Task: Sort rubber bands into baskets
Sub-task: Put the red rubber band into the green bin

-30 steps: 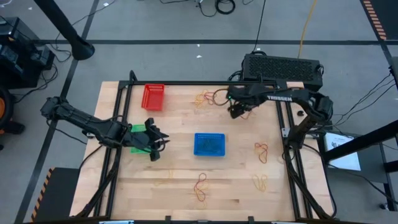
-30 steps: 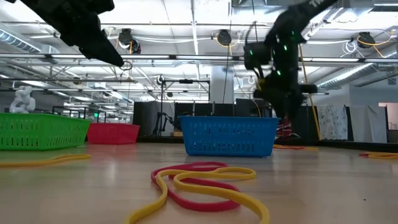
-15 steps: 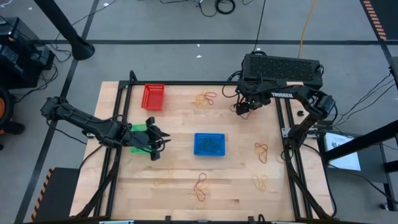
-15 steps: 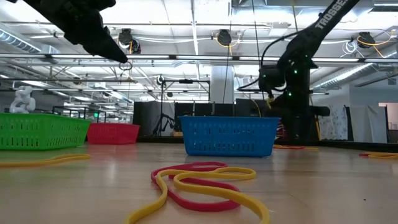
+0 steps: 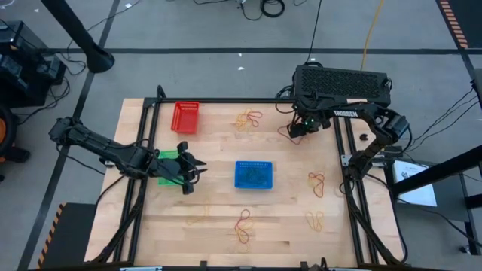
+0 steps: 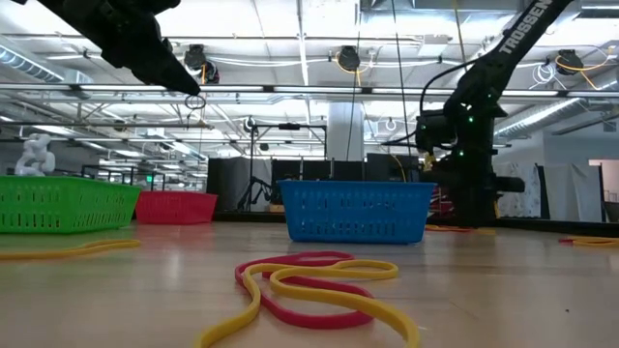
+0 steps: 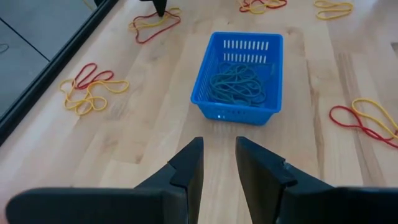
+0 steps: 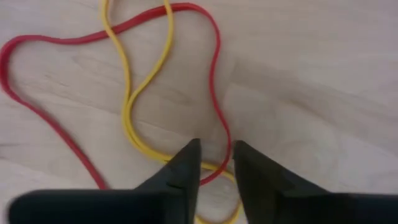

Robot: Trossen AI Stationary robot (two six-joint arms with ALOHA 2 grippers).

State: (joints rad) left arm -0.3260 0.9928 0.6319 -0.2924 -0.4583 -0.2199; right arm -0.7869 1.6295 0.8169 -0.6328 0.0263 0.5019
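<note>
Right wrist view: right pincer (image 8: 214, 163), narrowly parted, straddles thin red rubber band (image 8: 214, 99) crossing yellow rubber band (image 8: 127, 99); pinch yellow strand only.

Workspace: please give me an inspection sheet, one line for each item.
Surface: wooden table.
Job's things: red basket; green basket under left arm; blue basket holds dark bands; red and yellow bands loose in several spots.
Clutter: nothing seen.
Claws: left claw over green basket, slightly apart; right claw low over a red band and a yellow band, narrow gap.
Cables: on floor behind table.
Surroundings: hall with ceiling lights.
</note>
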